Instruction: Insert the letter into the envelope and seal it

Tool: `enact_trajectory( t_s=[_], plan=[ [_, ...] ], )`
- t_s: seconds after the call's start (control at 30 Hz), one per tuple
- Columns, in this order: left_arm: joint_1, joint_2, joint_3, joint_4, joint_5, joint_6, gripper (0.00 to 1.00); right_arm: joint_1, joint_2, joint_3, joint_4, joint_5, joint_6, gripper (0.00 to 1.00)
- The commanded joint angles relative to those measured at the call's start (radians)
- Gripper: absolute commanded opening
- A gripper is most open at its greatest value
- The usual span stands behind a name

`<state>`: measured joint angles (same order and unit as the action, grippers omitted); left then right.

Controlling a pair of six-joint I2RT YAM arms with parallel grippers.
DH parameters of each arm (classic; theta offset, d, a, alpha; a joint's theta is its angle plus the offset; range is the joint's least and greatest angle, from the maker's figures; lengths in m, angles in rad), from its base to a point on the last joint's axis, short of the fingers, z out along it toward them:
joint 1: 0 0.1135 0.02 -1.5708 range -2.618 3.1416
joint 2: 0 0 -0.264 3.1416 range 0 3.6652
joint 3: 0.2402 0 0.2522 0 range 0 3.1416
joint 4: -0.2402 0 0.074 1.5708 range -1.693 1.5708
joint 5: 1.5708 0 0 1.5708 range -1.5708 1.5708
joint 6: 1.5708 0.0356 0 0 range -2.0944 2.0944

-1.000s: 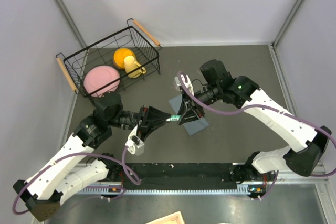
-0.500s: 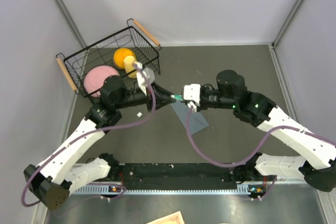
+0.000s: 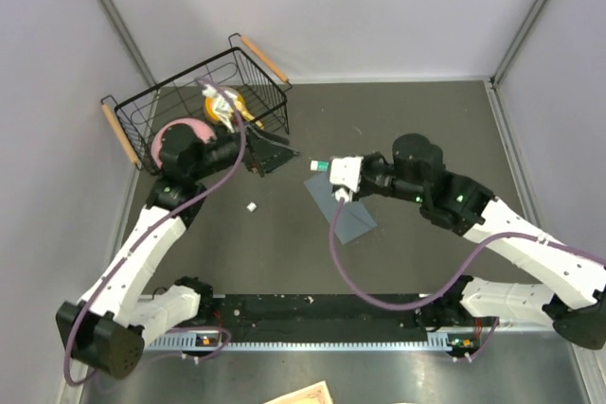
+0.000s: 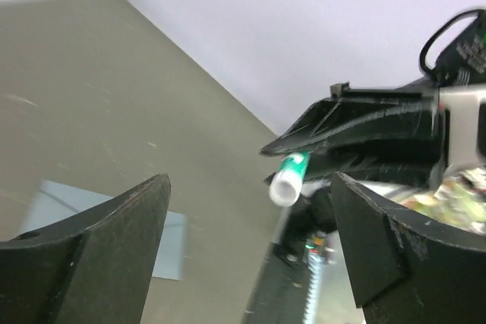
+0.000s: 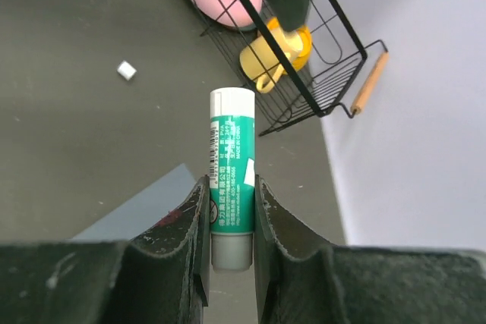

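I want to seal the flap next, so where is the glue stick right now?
Top view, centre: the glue stick is held off the table in the right gripper, by the far end of the envelope, right of the wire basket.

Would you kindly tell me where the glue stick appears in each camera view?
Top external: glue stick at centre, up-left of the envelope.
Left wrist: right of centre.
Right wrist: centre, held in the right gripper.
Shared landmark: envelope.
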<state>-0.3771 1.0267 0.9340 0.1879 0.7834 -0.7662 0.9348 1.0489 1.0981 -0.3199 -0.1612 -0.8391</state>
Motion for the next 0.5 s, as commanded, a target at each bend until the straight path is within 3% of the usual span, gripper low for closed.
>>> enact_trajectory(
  t_s=[0.0, 0.03, 0.1, 0.13, 0.2, 0.23, 0.47],
  plan=[
    [0.086, -0.144, 0.046, -0.043, 0.141, 0.444, 0.92, -0.111, 0.045, 0.173, -0.215, -0.309, 0.28, 0.0],
    [0.086, -0.164, 0.045, -0.08, 0.195, 0.695, 0.92, -0.125, 0.057, 0.189, -0.237, -0.404, 0.34, 0.0],
    [0.084, -0.207, 0.0, -0.162, 0.347, 0.963, 0.93, -0.158, 0.083, 0.215, -0.267, -0.501, 0.415, 0.0],
    [0.063, -0.256, -0.044, -0.183, 0.397, 1.204, 0.92, -0.168, 0.112, 0.221, -0.283, -0.594, 0.49, 0.0],
    [0.029, -0.31, -0.084, -0.252, 0.386, 1.396, 0.89, -0.188, 0.14, 0.236, -0.292, -0.696, 0.566, 0.0],
    [-0.011, -0.321, -0.104, -0.271, 0.367, 1.561, 0.88, -0.188, 0.169, 0.243, -0.3, -0.769, 0.622, 0.0],
    [-0.164, -0.297, -0.087, -0.379, 0.298, 1.967, 0.72, -0.189, 0.264, 0.258, -0.304, -0.958, 0.775, 0.0]
  ],
)
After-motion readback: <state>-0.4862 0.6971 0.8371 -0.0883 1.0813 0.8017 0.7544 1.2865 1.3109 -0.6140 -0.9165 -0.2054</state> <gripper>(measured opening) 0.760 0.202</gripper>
